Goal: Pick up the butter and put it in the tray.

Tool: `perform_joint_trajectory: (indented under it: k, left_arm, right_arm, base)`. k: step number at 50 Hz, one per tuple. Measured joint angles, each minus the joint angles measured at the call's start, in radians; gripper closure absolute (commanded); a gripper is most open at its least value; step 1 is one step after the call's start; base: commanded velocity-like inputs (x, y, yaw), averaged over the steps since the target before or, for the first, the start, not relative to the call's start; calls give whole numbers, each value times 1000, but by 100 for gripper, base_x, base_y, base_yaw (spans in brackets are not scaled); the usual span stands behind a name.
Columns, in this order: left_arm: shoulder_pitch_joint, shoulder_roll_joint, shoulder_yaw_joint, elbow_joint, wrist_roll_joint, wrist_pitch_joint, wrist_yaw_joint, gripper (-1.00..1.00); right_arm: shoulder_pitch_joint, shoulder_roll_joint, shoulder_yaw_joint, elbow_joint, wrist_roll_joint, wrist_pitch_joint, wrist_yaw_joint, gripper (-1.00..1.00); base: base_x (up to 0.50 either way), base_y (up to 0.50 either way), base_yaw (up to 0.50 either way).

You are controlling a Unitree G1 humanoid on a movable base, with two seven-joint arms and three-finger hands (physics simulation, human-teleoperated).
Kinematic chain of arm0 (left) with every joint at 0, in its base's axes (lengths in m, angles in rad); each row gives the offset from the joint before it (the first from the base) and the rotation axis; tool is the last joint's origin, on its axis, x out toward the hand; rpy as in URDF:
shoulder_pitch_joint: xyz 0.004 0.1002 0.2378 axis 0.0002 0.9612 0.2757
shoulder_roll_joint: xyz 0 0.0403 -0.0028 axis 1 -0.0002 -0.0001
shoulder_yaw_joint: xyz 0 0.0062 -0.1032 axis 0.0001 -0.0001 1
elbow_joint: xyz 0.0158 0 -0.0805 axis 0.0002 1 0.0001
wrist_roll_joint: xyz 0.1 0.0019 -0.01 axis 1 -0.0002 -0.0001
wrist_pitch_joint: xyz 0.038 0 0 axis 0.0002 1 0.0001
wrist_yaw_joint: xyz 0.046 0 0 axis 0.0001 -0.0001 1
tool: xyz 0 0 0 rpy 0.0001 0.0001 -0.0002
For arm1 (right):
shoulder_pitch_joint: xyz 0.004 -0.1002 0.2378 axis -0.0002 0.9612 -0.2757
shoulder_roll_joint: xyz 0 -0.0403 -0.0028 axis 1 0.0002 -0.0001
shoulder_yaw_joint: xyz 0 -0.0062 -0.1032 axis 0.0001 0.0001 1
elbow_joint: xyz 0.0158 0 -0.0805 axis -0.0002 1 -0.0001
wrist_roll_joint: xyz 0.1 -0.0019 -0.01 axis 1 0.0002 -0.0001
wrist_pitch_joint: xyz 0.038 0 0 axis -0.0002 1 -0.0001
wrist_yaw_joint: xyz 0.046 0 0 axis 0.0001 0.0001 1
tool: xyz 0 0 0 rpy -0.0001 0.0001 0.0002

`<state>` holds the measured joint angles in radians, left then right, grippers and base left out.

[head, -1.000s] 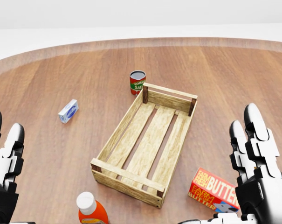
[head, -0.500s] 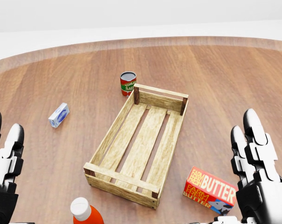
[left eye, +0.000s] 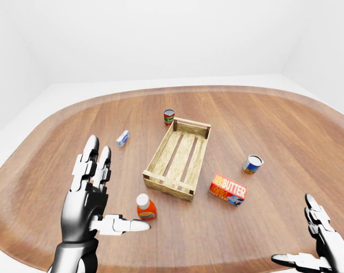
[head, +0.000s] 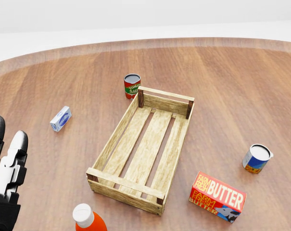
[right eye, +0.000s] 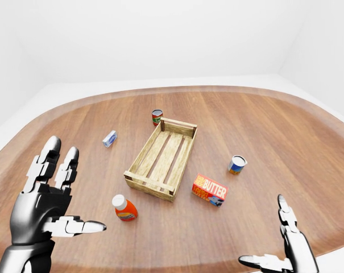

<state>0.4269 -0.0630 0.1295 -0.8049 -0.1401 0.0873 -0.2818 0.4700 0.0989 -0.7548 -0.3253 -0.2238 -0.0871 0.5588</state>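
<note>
The butter [head: 217, 196] is a red and orange box lying flat on the wooden table, just right of the tray's near right corner. Nothing lies inside the tray [head: 126, 189], a slatted wooden crate set at a slant in the middle of the head view. My left hand [left eye: 112, 187] is open, fingers spread, at the lower left of the left-eye view, well left of the crate. My right hand [right eye: 262, 230] is open and low at the bottom right of the right-eye view, below and right of the butter. Neither hand touches anything.
A tomato can [head: 132, 85] stands by the crate's far left corner. A small blue and white box [head: 60, 118] lies to the left. An orange bottle with a white cap [head: 87, 219] stands near the crate's near end. A blue and white can [head: 256, 158] stands above and right of the butter.
The whole picture first shifted left, so the camera moved. My right hand has since dropped out of the head view, uncovering the blue and white can. The objects have not moved.
</note>
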Motion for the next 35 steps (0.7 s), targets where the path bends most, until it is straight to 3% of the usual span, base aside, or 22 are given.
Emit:
perform_joint_trajectory:
  k: [7,14,20,35]
  left_arm:
    - [2,0,0,-3,-1,0,-2,-100]
    - [0,0,0,0,0,0,-1,-100]
    - [0,0,3,-2,-3,0,-3,-100]
    - [-4,-2,8,-2,-4,0,-5,-100]
  right_arm:
    - [-15,20,-83,29,-34,0,56,-100]
    - [-32,22,-113,50,-71,0,69,-100]
    - [-46,13,-105,58,-105,9,60,-100]
    - [-70,-10,-44,41,-196,69,24,-100]
  base:
    - [0,0,0]
    - [0,0,0]
    - [0,0,0]
    - [0,0,0]
